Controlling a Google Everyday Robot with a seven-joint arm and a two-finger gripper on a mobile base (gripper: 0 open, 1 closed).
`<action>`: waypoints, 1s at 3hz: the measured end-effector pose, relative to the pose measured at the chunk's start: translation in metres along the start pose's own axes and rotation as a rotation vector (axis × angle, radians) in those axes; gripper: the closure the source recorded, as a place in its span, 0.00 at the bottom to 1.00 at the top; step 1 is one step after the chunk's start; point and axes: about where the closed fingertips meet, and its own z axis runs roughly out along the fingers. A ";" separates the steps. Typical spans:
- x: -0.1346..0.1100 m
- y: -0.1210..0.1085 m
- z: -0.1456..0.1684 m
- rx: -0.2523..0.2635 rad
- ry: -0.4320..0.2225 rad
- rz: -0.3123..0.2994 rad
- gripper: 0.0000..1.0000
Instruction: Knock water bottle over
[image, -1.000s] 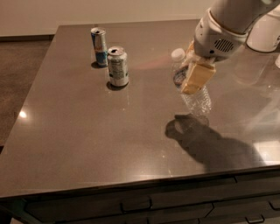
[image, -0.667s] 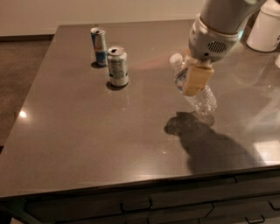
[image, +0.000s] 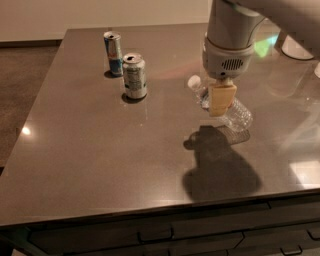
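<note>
Compared with a second ago, finds the end effector (image: 221, 100) lower, closer to the tabletop (image: 100, 165), right over the middle of the water bottle (image: 239, 116). Cannot tell whether wide or narrow there. Shows the bottle tipped further, with the white cap (image: 194, 81) swung down on the end effector's can-ward side and the clear base out on the opposite side, not yet flat on the surface. Judged not yet toppled; still to be laid down and let go. Leaves the silver soda can (image: 135, 76) and the slim blue-and-silver can (image: 113, 53) upright, well apart from the end effector.
</note>
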 end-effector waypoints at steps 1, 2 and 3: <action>-0.002 0.004 0.009 -0.020 0.043 -0.038 0.58; -0.004 0.011 0.018 -0.043 0.065 -0.069 0.35; -0.006 0.019 0.027 -0.067 0.075 -0.092 0.12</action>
